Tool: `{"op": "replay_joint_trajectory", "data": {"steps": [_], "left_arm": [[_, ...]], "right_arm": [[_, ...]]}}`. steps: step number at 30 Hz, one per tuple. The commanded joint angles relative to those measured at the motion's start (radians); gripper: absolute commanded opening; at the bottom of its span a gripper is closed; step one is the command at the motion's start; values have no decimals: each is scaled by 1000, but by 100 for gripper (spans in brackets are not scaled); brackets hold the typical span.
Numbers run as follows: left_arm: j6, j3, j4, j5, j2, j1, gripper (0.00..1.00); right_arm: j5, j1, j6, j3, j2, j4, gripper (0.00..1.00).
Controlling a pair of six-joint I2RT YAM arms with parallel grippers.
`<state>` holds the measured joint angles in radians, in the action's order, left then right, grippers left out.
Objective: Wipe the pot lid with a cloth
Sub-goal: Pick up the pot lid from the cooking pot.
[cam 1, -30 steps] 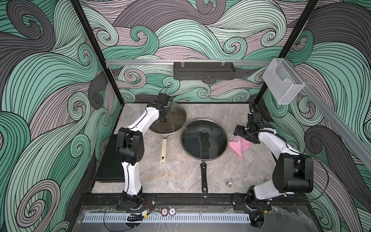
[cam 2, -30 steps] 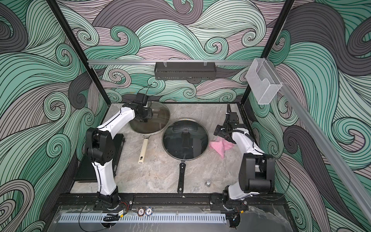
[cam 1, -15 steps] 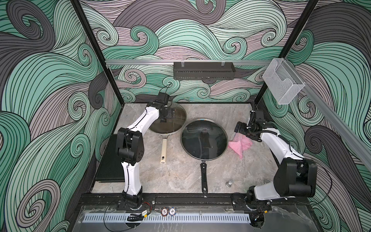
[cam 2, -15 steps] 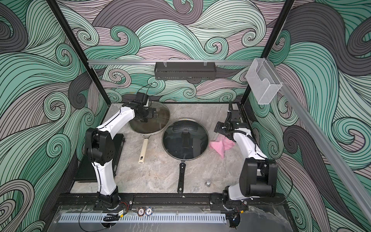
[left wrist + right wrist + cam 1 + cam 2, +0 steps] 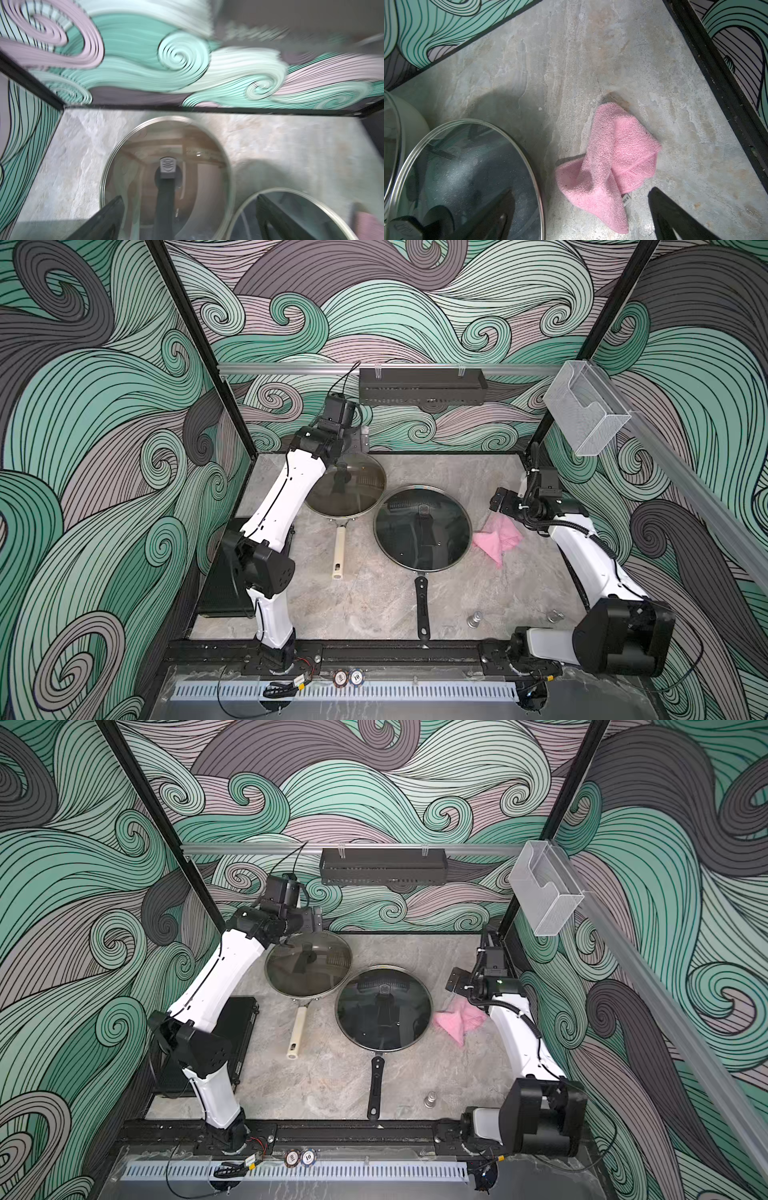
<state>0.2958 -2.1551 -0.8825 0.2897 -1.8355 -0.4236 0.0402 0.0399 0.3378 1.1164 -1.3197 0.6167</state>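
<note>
Beside the glass lid (image 5: 423, 529) of the dark pan (image 5: 420, 605), on the right arm's side, the cloth (image 5: 608, 166) lies crumpled on the worktop (image 5: 571, 62). The right claw (image 5: 582, 192) and left claw (image 5: 189, 198) both stand wide open, empty. Risk: pinching one loose fold drops the cloth; the unheld lid may slide when wiped.

Cloth (image 5: 610, 162) plain pink, table (image 5: 591, 52) marbled grey, lid handle (image 5: 165, 199) seemingly black.
</note>
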Motion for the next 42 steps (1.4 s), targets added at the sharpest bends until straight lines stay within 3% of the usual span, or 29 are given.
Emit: {"op": "replay_joint_trajectory", "data": {"steps": [1, 5, 11, 17, 23, 28, 33, 36, 42], "left_arm": [[53, -28, -146, -41, 32, -55, 99], [79, 4, -147, -106, 47, -164, 99], [149, -31, -214, -147, -42, -317, 99], [290, -101, -395, -164, -193, -428, 98], [383, -133, -481, -279, -305, -458, 96], [373, -122, -441, -272, -347, -472, 96], [353, -146, -419, -239, -395, -461, 82], [359, -186, -434, -236, -434, -464, 63], [390, -281, -528, -244, -510, -469, 55]], "right_arm": [[71, 2, 3, 26, 30, 61, 99], [127, 1, 0, -10, 100, 49, 99], [166, 3, 26, -4, 114, 104, 99], [98, 4, 47, -28, 120, 137, 99], [96, 4, 51, -71, 131, 124, 99], [86, 5, 43, -89, 112, 125, 99], [76, 6, 40, -110, 105, 128, 99], [67, 6, 35, -118, 112, 128, 99], [33, 5, 30, -127, 115, 129, 99]]}}
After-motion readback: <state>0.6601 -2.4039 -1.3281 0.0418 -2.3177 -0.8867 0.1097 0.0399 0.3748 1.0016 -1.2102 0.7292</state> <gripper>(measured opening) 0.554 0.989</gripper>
